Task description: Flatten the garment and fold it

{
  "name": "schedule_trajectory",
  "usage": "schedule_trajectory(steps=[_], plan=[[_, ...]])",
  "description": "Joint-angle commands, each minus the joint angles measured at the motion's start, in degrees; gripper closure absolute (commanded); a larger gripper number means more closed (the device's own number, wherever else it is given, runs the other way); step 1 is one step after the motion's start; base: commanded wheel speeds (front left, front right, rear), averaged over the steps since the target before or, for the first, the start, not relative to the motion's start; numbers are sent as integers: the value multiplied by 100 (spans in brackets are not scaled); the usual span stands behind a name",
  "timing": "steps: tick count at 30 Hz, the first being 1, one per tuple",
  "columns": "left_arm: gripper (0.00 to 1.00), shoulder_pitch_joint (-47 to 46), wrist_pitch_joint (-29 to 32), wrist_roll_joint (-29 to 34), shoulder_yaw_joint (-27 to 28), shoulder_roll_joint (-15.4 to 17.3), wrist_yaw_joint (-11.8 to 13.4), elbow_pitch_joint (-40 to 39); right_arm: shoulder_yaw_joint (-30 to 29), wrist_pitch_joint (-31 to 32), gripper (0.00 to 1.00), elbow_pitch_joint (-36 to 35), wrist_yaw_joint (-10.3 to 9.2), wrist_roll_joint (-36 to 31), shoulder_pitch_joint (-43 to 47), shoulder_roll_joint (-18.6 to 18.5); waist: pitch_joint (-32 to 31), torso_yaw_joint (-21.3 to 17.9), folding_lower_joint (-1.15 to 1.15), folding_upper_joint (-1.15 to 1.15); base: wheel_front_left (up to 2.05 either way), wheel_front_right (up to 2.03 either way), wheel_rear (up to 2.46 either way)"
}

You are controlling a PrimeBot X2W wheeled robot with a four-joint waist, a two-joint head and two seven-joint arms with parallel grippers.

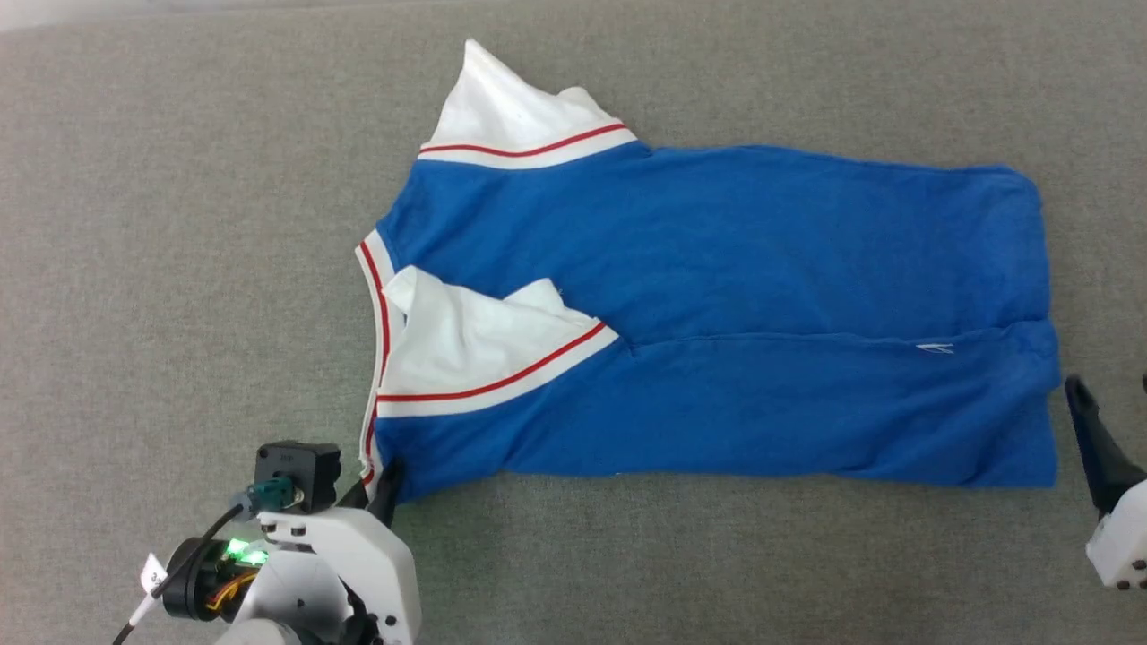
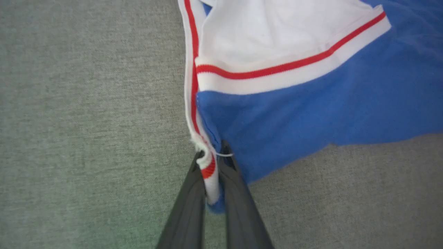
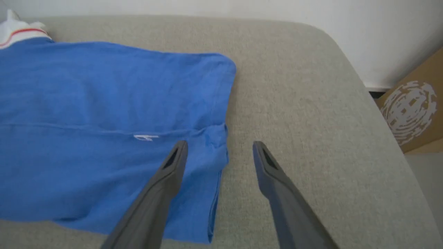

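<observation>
A: Left gripper (image 2: 211,155)?
B: Pinching the garment (image 1: 717,251) by its near-left corner band; the shirt lies spread out on the grey cushion (image 1: 179,224).
A: Right gripper (image 3: 219,148)?
B: Fingers spread wide at the shirt's right edge, holding nothing.

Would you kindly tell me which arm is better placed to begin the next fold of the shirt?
Left, probably: the left gripper is clamped on the garment at its near striped corner, while the right gripper hangs open by the hem, holding nothing.

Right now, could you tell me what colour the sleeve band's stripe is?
The stripe is red, clearest in the left wrist view.
</observation>
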Motion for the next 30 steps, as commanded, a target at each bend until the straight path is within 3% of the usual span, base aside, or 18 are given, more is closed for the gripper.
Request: schedule_trajectory(steps=[1,5,15,16,17,30], plan=[[100,33,-11,20,17,31,50,-47,-35,110,0,47,-6,17,14,-1,93,31,0,0,0,0,0],[100,-58,18,78,-3,28,92,-182,-112,662,0,279,-6,108,95,67,284,75,0,0,0,0,0],[100,-272,120,190,-64,19,168,-285,-2,1341,0,691,-6,286,100,383,531,152,0,0,0,0,0],[100,-287,121,197,-66,16,174,-290,-21,1400,53,693,-6,359,92,412,534,160,0,0,0,0,0],[100,-301,117,199,-69,8,179,-293,-46,1437,100,688,-6,393,84,425,531,168,0,0,0,0,0],[100,-43,-305,-146,332,-91,296,-687,-358,1108,100,295,-6,450,-286,205,-95,198,0,0,0,0,0]])
